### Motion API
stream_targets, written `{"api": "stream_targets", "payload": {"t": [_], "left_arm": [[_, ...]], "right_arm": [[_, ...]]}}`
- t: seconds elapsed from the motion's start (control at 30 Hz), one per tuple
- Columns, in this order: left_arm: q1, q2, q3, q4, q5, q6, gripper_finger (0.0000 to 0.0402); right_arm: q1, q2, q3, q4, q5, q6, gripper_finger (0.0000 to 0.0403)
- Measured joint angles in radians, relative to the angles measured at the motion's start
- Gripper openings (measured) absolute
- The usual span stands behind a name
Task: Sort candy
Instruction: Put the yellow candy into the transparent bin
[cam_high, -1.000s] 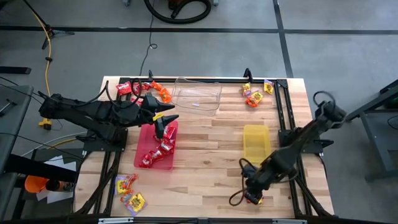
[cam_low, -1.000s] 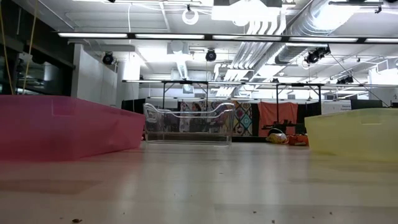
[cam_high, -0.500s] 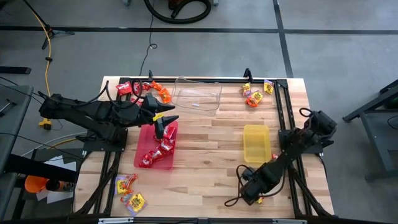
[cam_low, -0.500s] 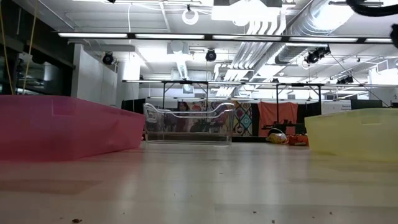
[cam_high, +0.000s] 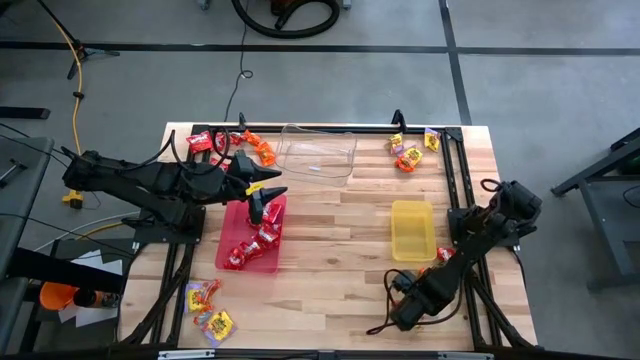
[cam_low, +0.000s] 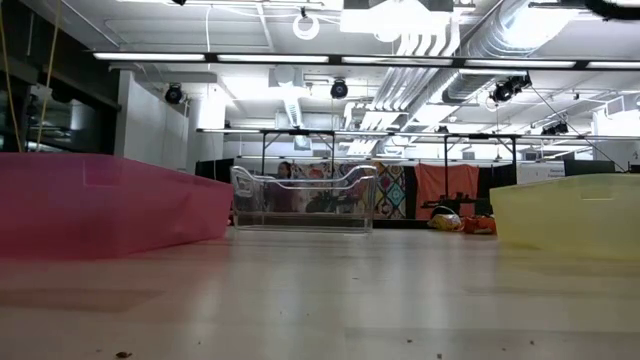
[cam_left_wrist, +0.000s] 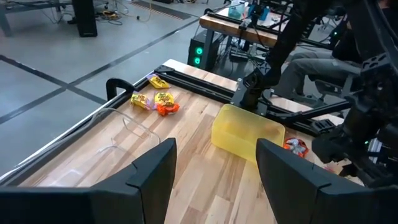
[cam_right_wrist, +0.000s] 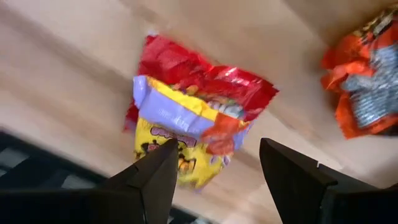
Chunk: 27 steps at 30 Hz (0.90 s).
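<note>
Two candy packets (cam_right_wrist: 193, 134) under right gripper (cam_right_wrist: 214, 180) (open).

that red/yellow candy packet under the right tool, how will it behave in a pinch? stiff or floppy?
Probably floppy: the candy packet looks like thin crinkled film with loose ends, so it should bend rather than lift flat. Its glossy wrapper may slip between the right tool's open fingers. It looks light, so a nudge would likely slide it along the wooden table instead of rolling.

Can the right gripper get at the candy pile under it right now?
Probably yes. The right gripper hangs open directly over the candy pile near the table's front right corner, with nothing between its fingers and the packets.
</note>
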<state>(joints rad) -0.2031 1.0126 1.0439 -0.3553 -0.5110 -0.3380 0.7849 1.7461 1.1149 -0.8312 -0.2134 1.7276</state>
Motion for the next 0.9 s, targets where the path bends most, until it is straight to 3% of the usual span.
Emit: {"api": "stream_targets", "payload": {"t": [0.3,0.4,0.53,0.7,0.9], "left_arm": [[0.000,0.000,0.000,-0.014,0.019,0.000,0.0209],[0.000,0.000,0.000,-0.014,0.019,0.000,0.0209],[0.000,-0.004,0.000,-0.021,0.034,0.014,0.0209],[0.000,-0.030,0.000,-0.029,0.042,0.060,0.0209],[0.001,-0.043,0.000,-0.019,0.018,0.062,0.0209]], "right_arm": [[0.000,0.054,0.000,0.035,0.028,-0.025,0.0205],[0.000,0.046,0.001,0.031,0.032,-0.051,0.0148],[0.000,0.015,0.043,-0.014,0.051,-0.121,0.0024],[-0.009,-0.084,0.111,-0.079,0.116,-0.204,0.0007],[-0.033,-0.250,0.188,-0.190,0.352,-0.299,0.0002]]}}
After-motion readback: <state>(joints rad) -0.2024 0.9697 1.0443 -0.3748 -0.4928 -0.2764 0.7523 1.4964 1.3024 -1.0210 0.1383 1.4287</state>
